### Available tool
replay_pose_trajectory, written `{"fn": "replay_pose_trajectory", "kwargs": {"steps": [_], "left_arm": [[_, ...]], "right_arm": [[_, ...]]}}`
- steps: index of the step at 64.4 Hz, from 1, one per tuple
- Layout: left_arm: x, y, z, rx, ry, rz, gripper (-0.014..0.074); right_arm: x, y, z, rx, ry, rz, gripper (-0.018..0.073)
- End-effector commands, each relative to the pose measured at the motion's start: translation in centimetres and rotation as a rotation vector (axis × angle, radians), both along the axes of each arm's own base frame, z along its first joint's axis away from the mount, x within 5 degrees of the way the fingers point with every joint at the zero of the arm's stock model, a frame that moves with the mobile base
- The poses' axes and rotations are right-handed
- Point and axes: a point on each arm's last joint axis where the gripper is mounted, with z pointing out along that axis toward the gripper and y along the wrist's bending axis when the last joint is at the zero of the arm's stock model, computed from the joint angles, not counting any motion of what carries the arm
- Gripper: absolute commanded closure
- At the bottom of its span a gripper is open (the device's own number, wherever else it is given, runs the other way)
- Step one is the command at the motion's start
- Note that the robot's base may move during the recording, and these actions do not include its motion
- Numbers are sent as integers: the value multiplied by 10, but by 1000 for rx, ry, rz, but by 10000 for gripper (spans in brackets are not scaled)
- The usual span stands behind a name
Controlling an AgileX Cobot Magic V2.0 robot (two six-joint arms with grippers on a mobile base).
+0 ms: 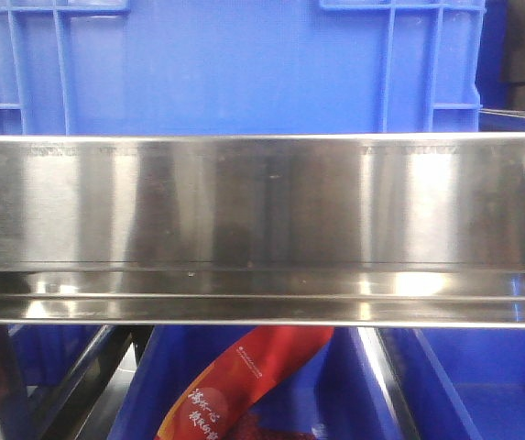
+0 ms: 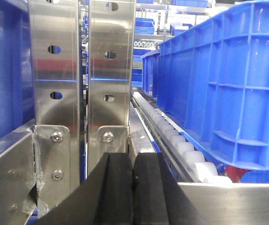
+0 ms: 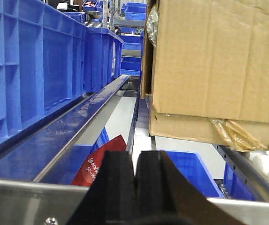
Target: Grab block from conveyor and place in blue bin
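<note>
While both black pincers, left (image 2: 133,187) and right (image 3: 135,187), are sitting pressed together, large blue plastic bins (image 2: 228,89) are lining steel roller racks (image 2: 172,136); no sky-blue block is showing.

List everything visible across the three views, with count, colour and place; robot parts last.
Bins: several, blue, on shelf levels above and below the rail; exact count unclear.
Steel rail: one, shiny silver, across the front view.
Red packet: one, red with white print, in a lower bin.
Cardboard boxes: two, brown, stacked at right.
Rollers: a row, white, under the right-hand bin.
Steel uprights: two, silver, with holes.
Block, conveyor: not in view.
Left claw: black, shut, empty.
Right claw: black, shut, empty.
</note>
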Motion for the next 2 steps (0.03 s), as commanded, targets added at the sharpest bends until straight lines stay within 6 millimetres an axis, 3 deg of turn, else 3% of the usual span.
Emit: {"fn": "replay_pose_trajectory", "kwargs": {"steps": [1, 2], "left_arm": [[-1, 0, 3, -4, -25, 0, 707], [-1, 0, 3, -4, -25, 0, 707]], "right_arm": [[0, 0, 2, -2, -24, -6, 715], [0, 0, 2, -2, -24, -6, 715]]}}
